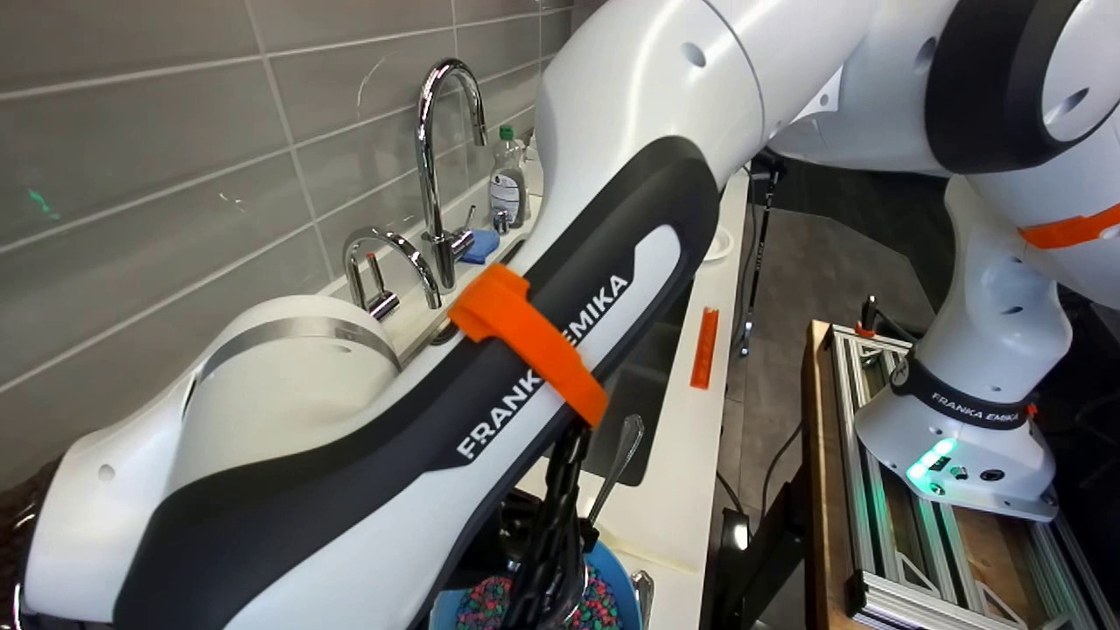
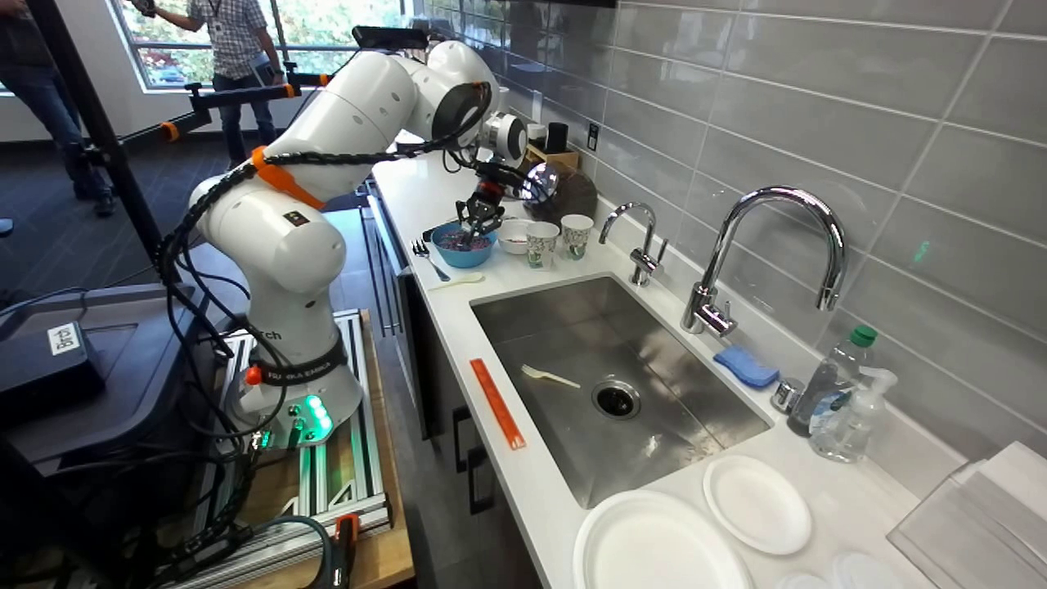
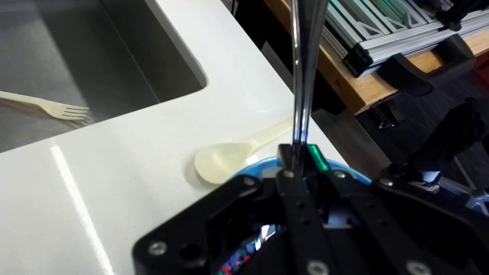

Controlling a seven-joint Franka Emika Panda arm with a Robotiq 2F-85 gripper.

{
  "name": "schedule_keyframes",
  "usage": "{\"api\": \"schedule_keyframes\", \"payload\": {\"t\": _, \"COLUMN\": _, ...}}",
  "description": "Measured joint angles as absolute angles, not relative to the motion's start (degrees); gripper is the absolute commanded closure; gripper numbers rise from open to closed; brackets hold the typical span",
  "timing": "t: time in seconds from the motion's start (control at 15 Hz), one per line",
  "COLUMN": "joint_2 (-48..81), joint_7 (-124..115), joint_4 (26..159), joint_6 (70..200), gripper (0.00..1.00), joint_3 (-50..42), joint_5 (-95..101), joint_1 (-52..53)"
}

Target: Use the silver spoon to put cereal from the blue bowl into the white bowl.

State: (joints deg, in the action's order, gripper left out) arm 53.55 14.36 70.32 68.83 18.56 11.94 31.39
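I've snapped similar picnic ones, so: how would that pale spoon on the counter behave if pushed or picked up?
The pale spoon is probably light and a little bendy: its plastic-looking handle appears slim. Pushed, it would likely slide easily, since the counter looks smooth and glossy. It might also swing round, because one end is broad and the other narrow.

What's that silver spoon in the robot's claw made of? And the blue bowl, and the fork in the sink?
The silver spoon looks like polished metal: its handle has bright streaks. The blue bowl, smooth and evenly blue, might be plastic or glazed ceramic. The pale fork is probably dull plastic: cream all over, no wood grain showing.
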Motion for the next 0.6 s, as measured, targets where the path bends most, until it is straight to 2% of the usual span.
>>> {"api": "schedule_keyframes", "payload": {"t": 0.6, "joint_2": 55.3, "joint_7": 14.4, "joint_4": 67.3, "joint_6": 68.8, "gripper": 0.97, "joint_3": 17.4, "joint_5": 12.6, "joint_1": 32.9}}
